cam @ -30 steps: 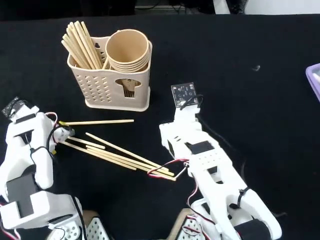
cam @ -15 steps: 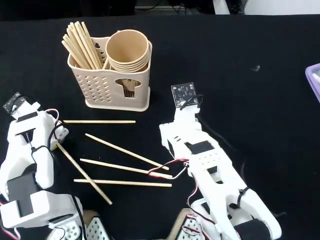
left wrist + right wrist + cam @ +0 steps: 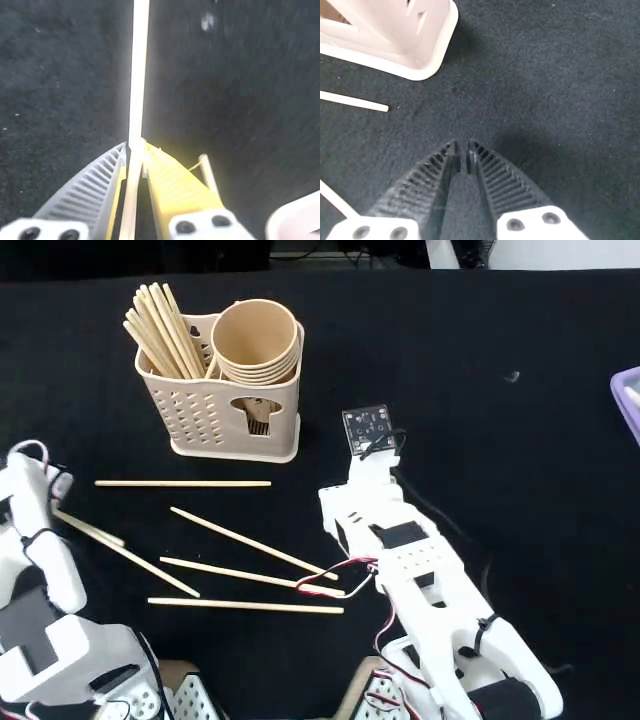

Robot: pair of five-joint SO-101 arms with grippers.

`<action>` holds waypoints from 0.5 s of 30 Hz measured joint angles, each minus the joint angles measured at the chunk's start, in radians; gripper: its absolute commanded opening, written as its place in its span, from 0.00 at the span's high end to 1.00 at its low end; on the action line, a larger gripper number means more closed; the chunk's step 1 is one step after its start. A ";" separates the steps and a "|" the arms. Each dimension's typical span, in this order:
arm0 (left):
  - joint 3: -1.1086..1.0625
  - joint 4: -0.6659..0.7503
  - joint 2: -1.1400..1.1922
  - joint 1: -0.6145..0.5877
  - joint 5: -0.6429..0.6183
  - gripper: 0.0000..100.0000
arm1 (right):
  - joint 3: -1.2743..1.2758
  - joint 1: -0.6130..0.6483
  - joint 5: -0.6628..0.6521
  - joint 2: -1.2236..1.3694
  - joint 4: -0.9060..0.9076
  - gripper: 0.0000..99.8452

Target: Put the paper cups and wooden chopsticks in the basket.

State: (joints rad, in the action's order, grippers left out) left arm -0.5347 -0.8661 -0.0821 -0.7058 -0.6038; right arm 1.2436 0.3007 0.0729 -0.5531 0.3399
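On the high view the basket (image 3: 215, 415) sits at 11 o'clock on the table with the cups (image 3: 255, 340) and a bundle of sticks (image 3: 160, 325) inside. Four loose chopsticks (image 3: 250, 577) lie toward 7 o'clock, and the held chopstick (image 3: 130, 555) runs from my left arm (image 3: 30, 550) toward 4 o'clock. On the left wrist view my left gripper (image 3: 136, 150) pinches that chopstick near one end, so I'd lift slowly, mind the long free end, and tip it upright over the basket at my 1 o'clock. On the right wrist view my right gripper (image 3: 461, 150) is pressed nearly together on nothing, near the basket's corner.
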 measured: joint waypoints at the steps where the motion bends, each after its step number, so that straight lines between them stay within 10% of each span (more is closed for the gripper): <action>1: 0.026 -0.020 0.000 -0.005 -0.018 0.97 | 0.000 0.000 0.000 0.000 0.000 0.95; 15: 0.074 -0.043 0.002 -0.129 -0.034 0.97 | 0.000 0.000 0.000 0.000 -0.008 0.95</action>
State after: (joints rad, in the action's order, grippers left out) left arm -0.4611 -0.9091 -0.0806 -0.8347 -0.6375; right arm 1.2436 0.3007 0.0729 -0.5531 0.3322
